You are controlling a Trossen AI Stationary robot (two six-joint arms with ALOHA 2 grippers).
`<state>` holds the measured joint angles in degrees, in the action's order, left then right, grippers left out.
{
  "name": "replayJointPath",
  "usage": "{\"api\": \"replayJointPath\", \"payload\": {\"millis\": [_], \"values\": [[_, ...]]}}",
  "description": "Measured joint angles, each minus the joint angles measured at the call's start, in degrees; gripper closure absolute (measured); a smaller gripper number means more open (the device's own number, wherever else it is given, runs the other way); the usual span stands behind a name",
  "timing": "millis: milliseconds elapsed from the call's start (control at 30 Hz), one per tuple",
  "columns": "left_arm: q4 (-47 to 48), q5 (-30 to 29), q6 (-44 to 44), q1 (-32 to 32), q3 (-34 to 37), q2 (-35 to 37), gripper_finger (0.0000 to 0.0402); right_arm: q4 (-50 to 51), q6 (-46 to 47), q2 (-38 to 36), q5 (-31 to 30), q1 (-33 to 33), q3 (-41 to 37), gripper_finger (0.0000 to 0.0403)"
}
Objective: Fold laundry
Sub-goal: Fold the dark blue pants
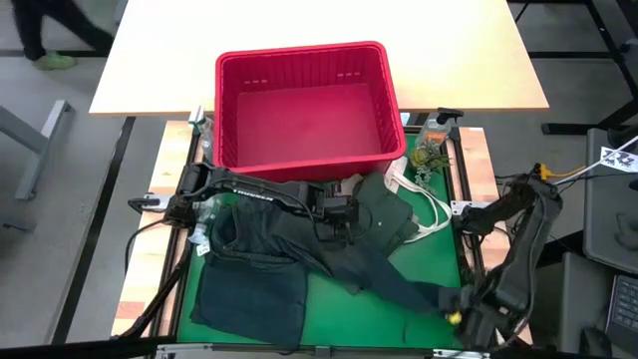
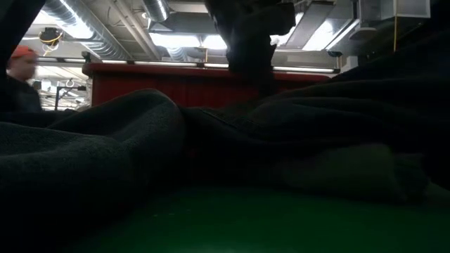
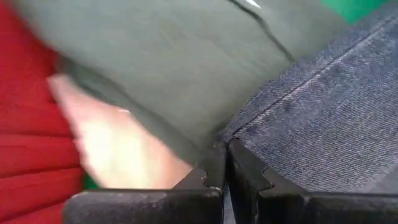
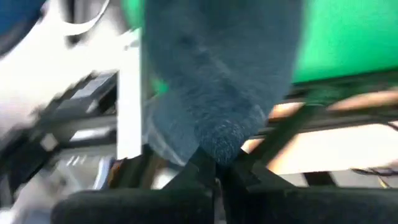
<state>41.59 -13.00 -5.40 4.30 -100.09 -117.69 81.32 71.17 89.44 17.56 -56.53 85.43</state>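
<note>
Dark blue denim jeans (image 1: 259, 259) lie spread on the green mat (image 1: 329, 319). One leg runs toward the near right corner. An olive-green shirt (image 1: 384, 214) lies bunched on the mat in front of the basket, partly under the jeans. My left gripper (image 1: 339, 221) is shut at the middle of the mat, where the shirt (image 3: 174, 68) and the denim (image 3: 323, 112) meet. My right gripper (image 1: 457, 311) is shut on the jeans leg's end, above the mat's near right corner. In the low view, dark cloth (image 2: 140, 140) fills the foreground. My left gripper (image 3: 224, 165) slants down from the table's left, and a seamed edge of the denim (image 3: 249, 121) runs into its shut fingertips. I cannot tell whether the olive cloth beside it is caught too. My right gripper (image 4: 214, 168) pinches the end of the jeans leg (image 4: 217, 134) between its two fingers, pointing steeply down. The leg (image 1: 399, 284) stretches from there back toward the rest of the jeans.
A red slatted basket (image 1: 304, 105) stands at the mat's far edge. A clear bottle (image 1: 431, 140) and a white cord (image 1: 427, 214) lie at the far right. Something pale (image 3: 112, 143) shows beside the shirt. A person (image 2: 21, 77) stands beyond the table.
</note>
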Motion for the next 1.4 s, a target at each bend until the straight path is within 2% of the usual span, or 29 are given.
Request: {"api": "replayJointPath", "payload": {"millis": [167, 367, 433, 533, 633, 767, 967, 1067, 1233, 1400], "values": [[0.6, -8.3, 0.0, -0.6, -2.4, 0.1, 0.0401, 9.3, 8.5, -5.9, -9.7, 0.0, 0.0, 0.0400], [4.1, -18.4, -0.1, -2.5, -3.8, 0.1, 0.0401, 8.6, 19.8, -11.0, -15.3, 0.0, -1.2, 0.0400], [5.2, -19.2, -0.1, -3.4, -3.8, 0.1, 0.0401, 8.6, 21.7, -11.6, -15.6, 0.0, -2.3, 0.0400], [5.3, -17.5, -0.1, -4.7, -3.8, 0.0, 0.0397, 8.6, 21.7, -12.4, -14.7, 0.0, -5.5, 0.0400], [5.1, -15.0, -0.2, -5.7, -3.5, -0.3, 0.0379, 8.7, 21.6, -13.1, -9.9, 0.0, -8.6, 0.0400], [4.4, -14.5, -0.2, -6.1, -3.4, -0.3, 0.0342, 8.7, 21.4, -14.5, -4.0, -0.1, -11.0, 0.0400], [2.0, -14.3, -0.4, -6.2, -3.6, -0.3, 0.0281, 8.7, 23.7, -17.3, -6.9, 0.0, -11.7, 0.0400], [3.1, -12.0, 1.0, -5.8, -5.5, -0.3, 0.0264, 8.7, 26.3, -18.7, -9.0, -0.1, -11.7, 0.0400], [3.8, -7.6, 1.5, -4.9, -10.8, 0.1, 0.0259, 8.7, 26.7, -21.6, -8.4, -0.1, -11.7, 0.0400], [4.0, 2.0, 1.5, -3.5, -14.3, 0.2, 0.0268, 8.7, 24.1, -24.7, -5.5, -0.1, -11.7, 0.0400]]}}
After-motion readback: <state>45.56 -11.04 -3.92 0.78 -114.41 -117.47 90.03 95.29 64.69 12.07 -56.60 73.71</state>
